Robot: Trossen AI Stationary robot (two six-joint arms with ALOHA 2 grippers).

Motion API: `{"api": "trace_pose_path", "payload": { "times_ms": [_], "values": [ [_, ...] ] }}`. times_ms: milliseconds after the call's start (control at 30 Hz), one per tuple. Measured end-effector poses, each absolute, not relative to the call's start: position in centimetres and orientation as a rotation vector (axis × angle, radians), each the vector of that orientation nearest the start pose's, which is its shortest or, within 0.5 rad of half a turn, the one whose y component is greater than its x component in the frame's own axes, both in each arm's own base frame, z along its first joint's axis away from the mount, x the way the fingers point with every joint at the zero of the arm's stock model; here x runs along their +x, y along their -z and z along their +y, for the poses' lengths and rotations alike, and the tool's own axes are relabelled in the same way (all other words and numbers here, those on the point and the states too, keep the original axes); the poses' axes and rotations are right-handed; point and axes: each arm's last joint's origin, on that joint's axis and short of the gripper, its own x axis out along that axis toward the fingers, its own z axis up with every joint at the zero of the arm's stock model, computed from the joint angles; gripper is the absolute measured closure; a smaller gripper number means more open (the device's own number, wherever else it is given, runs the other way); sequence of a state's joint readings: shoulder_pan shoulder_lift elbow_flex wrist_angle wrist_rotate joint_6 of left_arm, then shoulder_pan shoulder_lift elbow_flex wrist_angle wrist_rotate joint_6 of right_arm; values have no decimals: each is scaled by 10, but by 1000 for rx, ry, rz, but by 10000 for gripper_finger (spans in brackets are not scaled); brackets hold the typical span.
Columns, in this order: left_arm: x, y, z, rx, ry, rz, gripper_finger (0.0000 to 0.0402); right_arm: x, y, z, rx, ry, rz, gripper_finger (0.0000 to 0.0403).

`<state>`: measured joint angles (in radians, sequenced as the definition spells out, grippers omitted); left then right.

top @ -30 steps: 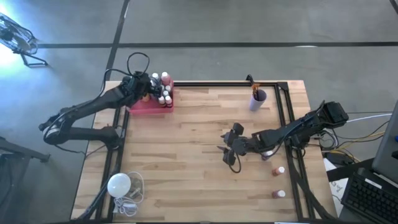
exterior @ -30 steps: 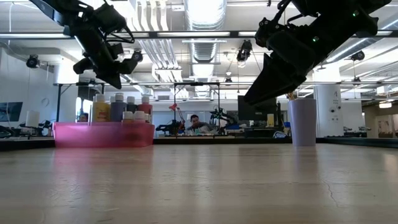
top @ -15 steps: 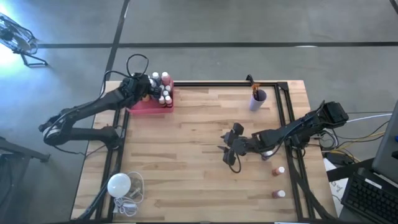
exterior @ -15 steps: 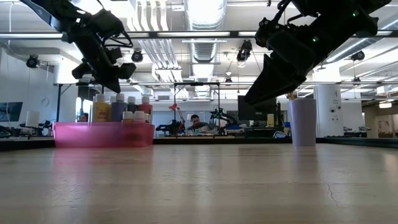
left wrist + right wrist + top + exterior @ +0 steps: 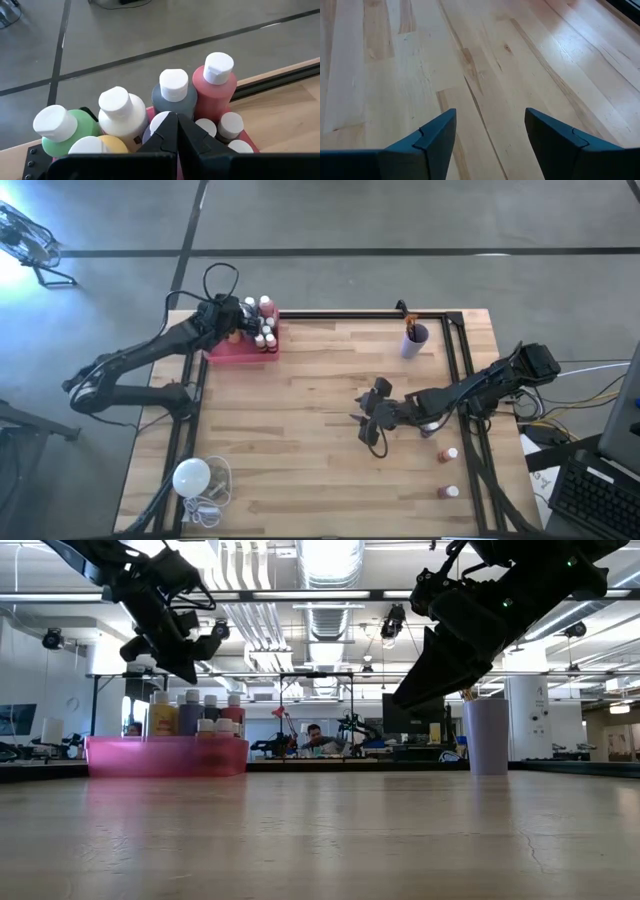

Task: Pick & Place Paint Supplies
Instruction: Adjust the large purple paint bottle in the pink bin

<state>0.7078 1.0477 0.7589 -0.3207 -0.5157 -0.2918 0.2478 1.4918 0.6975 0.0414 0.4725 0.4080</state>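
Note:
A pink tray (image 5: 232, 350) at the table's far left corner holds several white-capped paint bottles (image 5: 172, 92), standing upright. My left gripper (image 5: 176, 125) hangs shut and empty just above them; the low view shows it (image 5: 185, 668) clear of the caps. My right gripper (image 5: 364, 418) hovers open over bare wood right of the table's middle, with nothing between its fingers (image 5: 490, 130). Two small brown bottles (image 5: 447, 453) (image 5: 448, 492) stand on their bases near the right edge. A purple cup (image 5: 414, 340) at the far right holds dark paintbrushes.
A white round bulb (image 5: 192, 476) with a coiled cord lies at the near left corner. Black rails (image 5: 462, 370) run along the table's far and right sides. Bare wood (image 5: 300, 410) lies between the tray and my right gripper.

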Motion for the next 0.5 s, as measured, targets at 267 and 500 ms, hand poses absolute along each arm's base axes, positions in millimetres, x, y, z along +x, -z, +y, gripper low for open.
{"api": "trace_pose_path", "payload": {
  "times_ms": [267,500],
  "values": [
    [154,-268,152,-294,-1297,475,401,277,-170,56,123,351,647,154],
    [154,-266,152,-287,-1297,476,401,277,-170,56,123,351,646,147]
  ]
}}
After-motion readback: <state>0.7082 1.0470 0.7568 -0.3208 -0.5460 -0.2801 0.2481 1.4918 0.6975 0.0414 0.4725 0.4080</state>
